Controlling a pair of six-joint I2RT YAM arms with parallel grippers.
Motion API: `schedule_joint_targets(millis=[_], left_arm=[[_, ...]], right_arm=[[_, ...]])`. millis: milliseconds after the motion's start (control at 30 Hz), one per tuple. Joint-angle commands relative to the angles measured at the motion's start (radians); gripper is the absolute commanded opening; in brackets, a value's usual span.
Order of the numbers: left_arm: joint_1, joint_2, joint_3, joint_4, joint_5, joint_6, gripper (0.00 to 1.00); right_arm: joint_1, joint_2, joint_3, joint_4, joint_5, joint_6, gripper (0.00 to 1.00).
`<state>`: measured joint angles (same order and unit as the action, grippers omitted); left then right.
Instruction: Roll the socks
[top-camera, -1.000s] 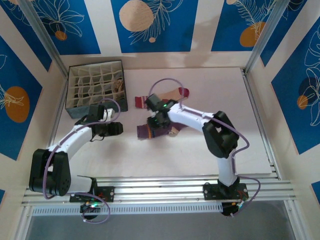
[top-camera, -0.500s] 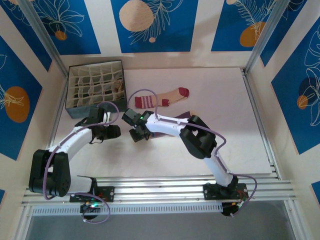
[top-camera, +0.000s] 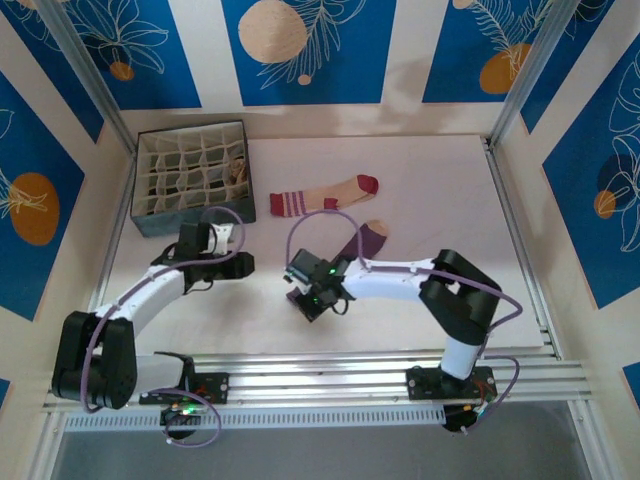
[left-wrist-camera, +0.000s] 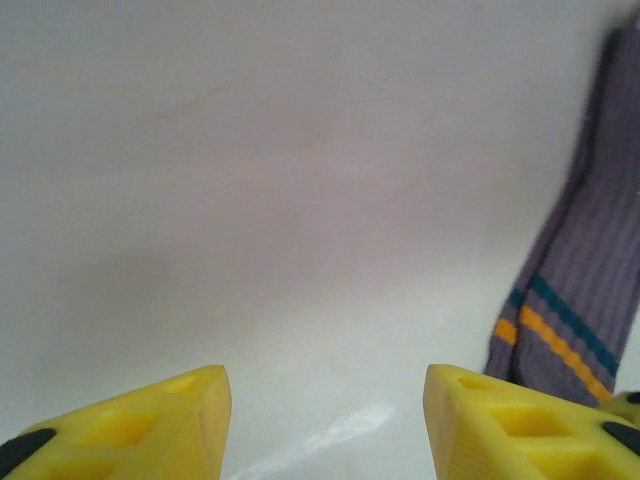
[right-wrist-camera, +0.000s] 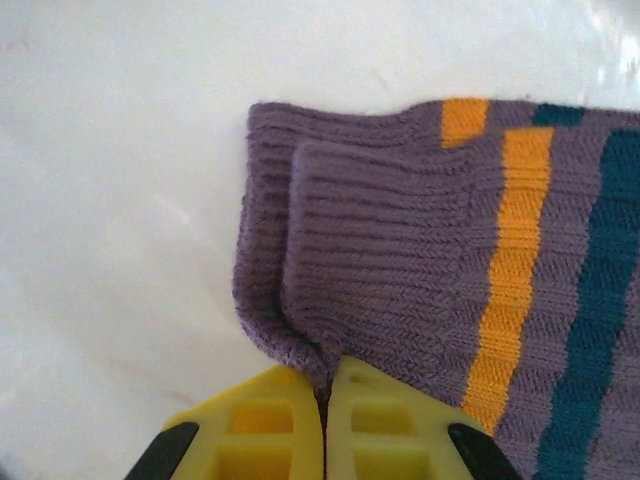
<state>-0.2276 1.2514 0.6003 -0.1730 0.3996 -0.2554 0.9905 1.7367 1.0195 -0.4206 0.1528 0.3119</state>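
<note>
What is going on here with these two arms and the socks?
The right gripper is shut on the cuff edge of the purple sock, which lies on the table. The left gripper hangs open to its left, holding nothing. The tan sock with the red toe lies flat farther back, untouched.

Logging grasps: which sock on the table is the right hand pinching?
The purple sock with orange and teal stripes, in the right hand; the tan red-toed sock lies apart.

Right gripper (top-camera: 313, 297) sits on the purple sock's (top-camera: 370, 238) near end, tan sock (top-camera: 325, 193) beyond.
</note>
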Motion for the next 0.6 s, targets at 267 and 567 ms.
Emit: schedule_joint_targets(millis=[267, 567], left_arm=[[-0.241, -0.116, -0.272, 0.654, 0.236, 0.151, 0.58], [-0.395, -0.086, -0.247, 0.612, 0.345, 0.506, 0.65]], right_arm=[[-0.210, -0.228, -0.285, 0.149, -0.451, 0.065, 0.01], [-0.296, -0.271, -0.345, 0.096, -0.553, 0.055, 0.01]])
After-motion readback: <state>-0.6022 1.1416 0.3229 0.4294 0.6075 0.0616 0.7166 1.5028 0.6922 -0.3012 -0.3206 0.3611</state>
